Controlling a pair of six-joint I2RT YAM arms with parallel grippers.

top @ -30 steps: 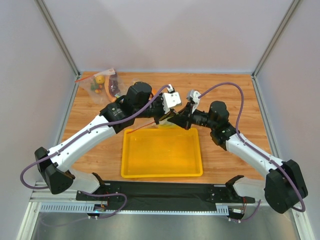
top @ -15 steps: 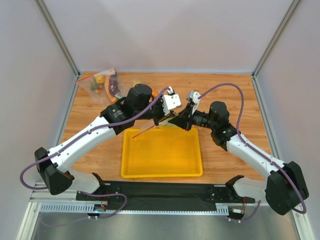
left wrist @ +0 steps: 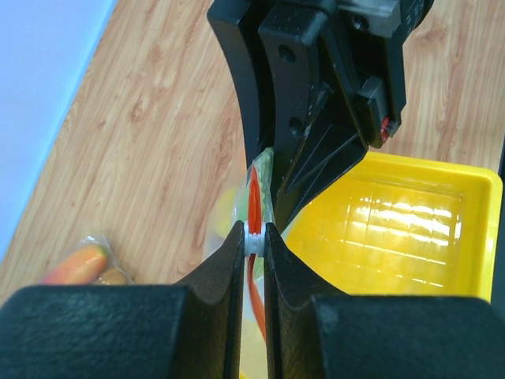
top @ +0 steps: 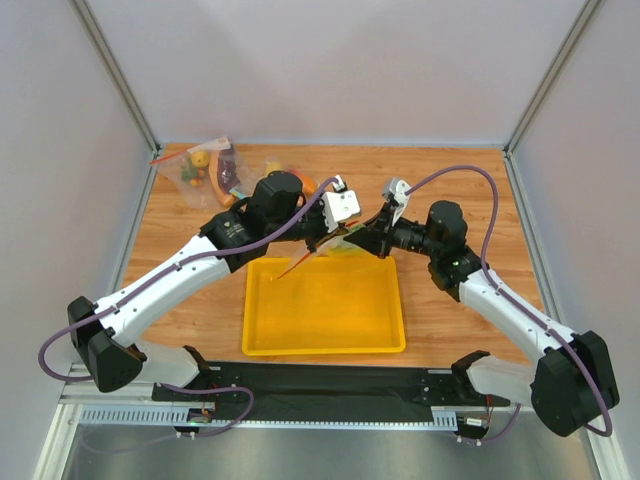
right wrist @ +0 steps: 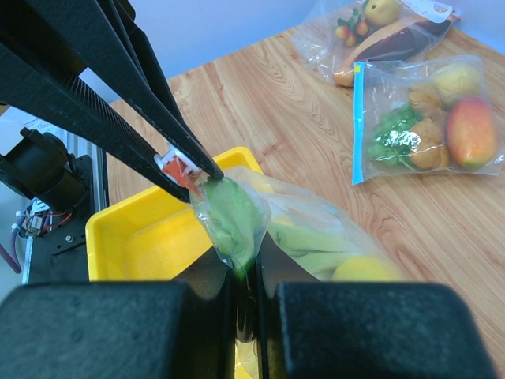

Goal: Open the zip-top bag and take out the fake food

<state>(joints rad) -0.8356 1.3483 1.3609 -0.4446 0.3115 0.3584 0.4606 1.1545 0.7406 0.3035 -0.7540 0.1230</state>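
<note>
Your left end effector (left wrist: 252,237) clamps the white tab (left wrist: 252,229) on the zip-top bag's (right wrist: 308,229) red strip (left wrist: 254,201), while your right end effector (right wrist: 245,268) pinches the plastic just opposite.

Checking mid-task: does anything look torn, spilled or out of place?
Nothing spilled: the fake food is inside the zip-top bag, pinched by the left gripper and right gripper over the yellow tray's far edge. One oddity: the red-orange zip strip hangs loose toward the tray; torn or merely unzipped, I cannot tell.
</note>
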